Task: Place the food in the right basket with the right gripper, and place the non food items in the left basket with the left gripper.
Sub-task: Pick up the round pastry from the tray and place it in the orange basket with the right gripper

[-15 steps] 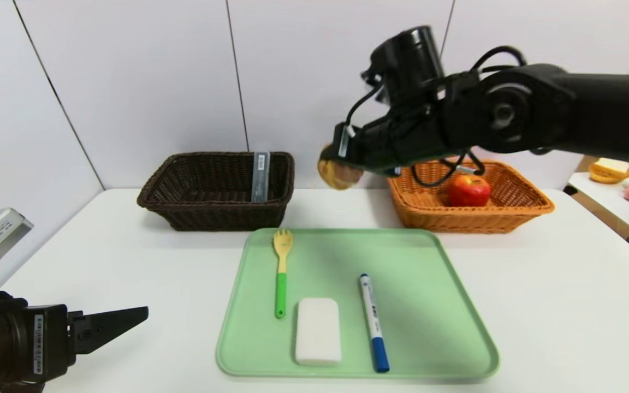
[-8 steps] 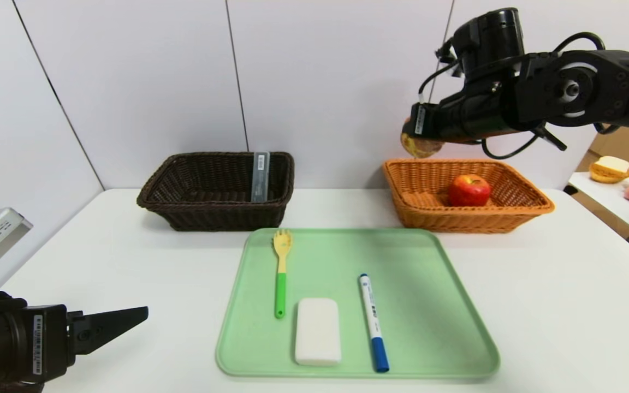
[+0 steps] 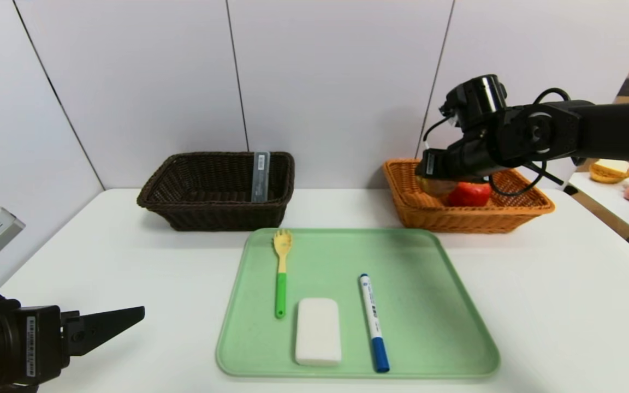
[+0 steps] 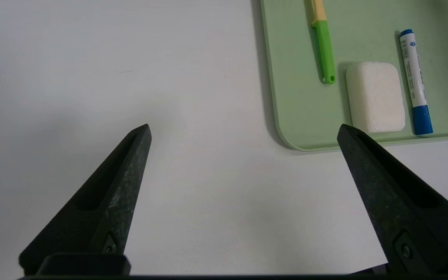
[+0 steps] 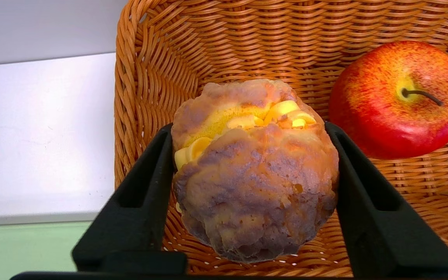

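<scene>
My right gripper (image 3: 435, 184) is opening around a brown cream-filled bun (image 5: 253, 167) low inside the orange right basket (image 3: 527, 206), next to a red apple (image 3: 470, 194); the apple also shows in the right wrist view (image 5: 399, 97). A green-and-yellow fork (image 3: 281, 270), a white sponge block (image 3: 318, 330) and a blue marker (image 3: 373, 322) lie on the green tray (image 3: 434, 305). The dark left basket (image 3: 183, 215) holds a grey bar (image 3: 260, 176). My left gripper (image 4: 243, 134) is open over bare table, left of the tray's near corner.
The white table (image 3: 565, 305) carries the tray in the middle and both baskets along the back wall. A side table (image 3: 617, 204) with other food stands at the far right.
My right arm has carried the bun to the right from above the gap between the baskets and lowered it into the orange basket. The left arm has barely moved.
</scene>
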Controlling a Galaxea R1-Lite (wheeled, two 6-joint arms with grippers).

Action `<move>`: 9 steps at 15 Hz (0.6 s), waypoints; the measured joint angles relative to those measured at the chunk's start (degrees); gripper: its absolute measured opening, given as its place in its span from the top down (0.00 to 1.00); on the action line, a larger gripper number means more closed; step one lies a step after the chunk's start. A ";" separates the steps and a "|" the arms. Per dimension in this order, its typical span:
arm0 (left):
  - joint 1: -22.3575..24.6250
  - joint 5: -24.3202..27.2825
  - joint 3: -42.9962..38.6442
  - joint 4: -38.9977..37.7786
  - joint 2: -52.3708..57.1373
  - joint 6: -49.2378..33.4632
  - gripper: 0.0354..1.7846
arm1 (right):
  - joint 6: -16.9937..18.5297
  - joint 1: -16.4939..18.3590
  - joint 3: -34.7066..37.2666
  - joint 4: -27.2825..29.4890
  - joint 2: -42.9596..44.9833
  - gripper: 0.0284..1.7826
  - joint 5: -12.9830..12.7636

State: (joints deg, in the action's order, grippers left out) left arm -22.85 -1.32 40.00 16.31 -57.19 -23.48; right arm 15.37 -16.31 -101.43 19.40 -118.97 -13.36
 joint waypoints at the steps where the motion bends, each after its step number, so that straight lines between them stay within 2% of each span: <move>1: -0.02 0.02 0.02 -0.02 0.05 0.00 0.06 | 0.02 0.16 -0.30 0.00 -0.18 0.29 0.00; 5: 0.00 0.02 0.10 -0.02 0.11 0.00 0.06 | -0.07 0.63 -2.33 0.06 -0.44 0.19 0.05; 9: 0.00 -0.13 0.02 0.05 0.40 -0.02 0.06 | 0.00 1.05 -3.45 0.11 -1.57 0.13 0.00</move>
State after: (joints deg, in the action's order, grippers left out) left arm -22.85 -1.45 40.02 16.36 -56.78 -23.50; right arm 15.37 -15.26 -104.88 19.50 -120.54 -13.36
